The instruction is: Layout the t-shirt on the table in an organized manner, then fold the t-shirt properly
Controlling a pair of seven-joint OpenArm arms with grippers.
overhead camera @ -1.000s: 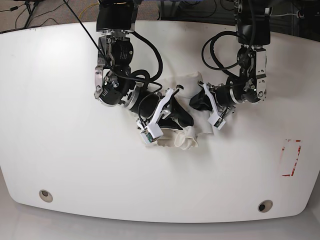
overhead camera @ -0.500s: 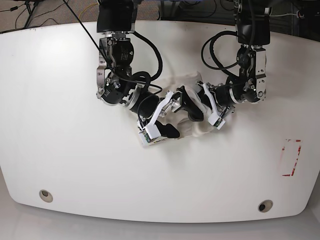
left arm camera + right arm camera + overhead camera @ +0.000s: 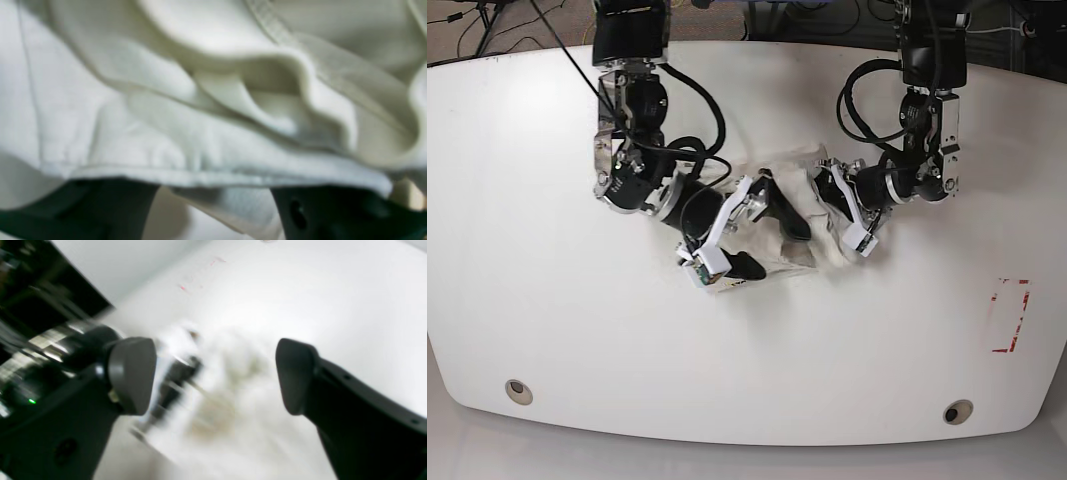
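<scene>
Near the bench's [image 3: 547, 300] middle, the bunched t-shirt [image 3: 797, 215] lies between the wide-open right tool [image 3: 757, 235] and the left tool [image 3: 827, 190], whose opening is hidden; a mistimed grasp could pinch several layers together.

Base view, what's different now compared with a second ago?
The right gripper opened its fingers, let go of the t-shirt and pulled back toward the view's left. The left gripper stayed at the crumpled shirt. The table and red tape rectangle are unchanged.
</scene>
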